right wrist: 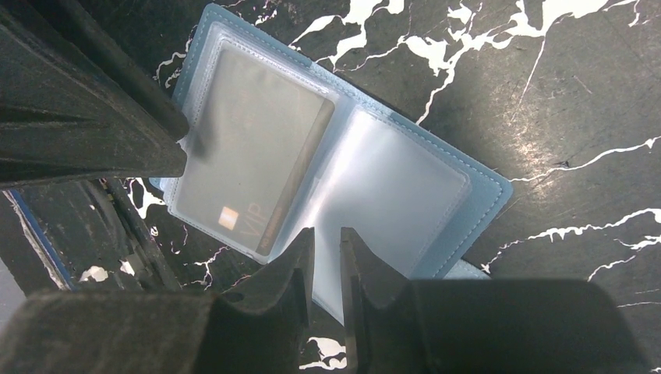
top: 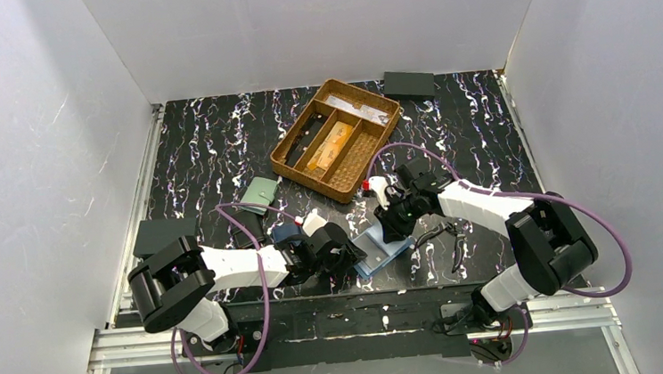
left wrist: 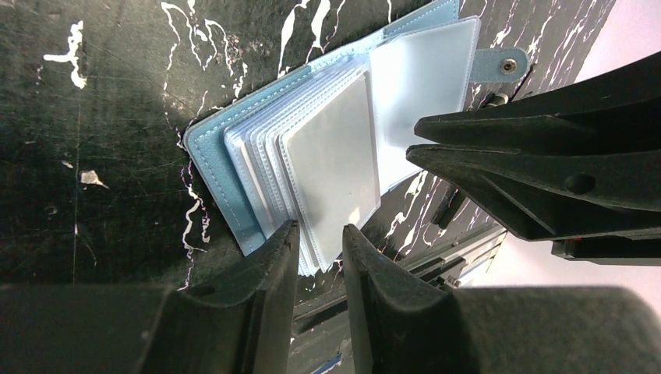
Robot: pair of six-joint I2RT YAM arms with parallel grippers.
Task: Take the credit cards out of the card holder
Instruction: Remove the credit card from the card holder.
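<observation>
While one card holder (right wrist: 477, 193) lies open, one credit card (right wrist: 248, 148) shows; left tool (left wrist: 320, 231), right tool (right wrist: 326, 235): grip unclear.

Seeing card holder (left wrist: 214, 167) lying open on the black marbled desk (left wrist: 101, 117), light blue cover down. Fan of clear sleeves (left wrist: 331, 160) lifted off the spine, one flat page (left wrist: 425, 78) lying to the right, snap tab (left wrist: 503, 66) past it at top right. Left jaws at bottom edge, narrow gap, lower corner of the sleeve fan poking into it; can't tell if pinched or loose. Right jaws in from the right, tips almost together at the flat page's edge; can't confirm contact.
</observation>
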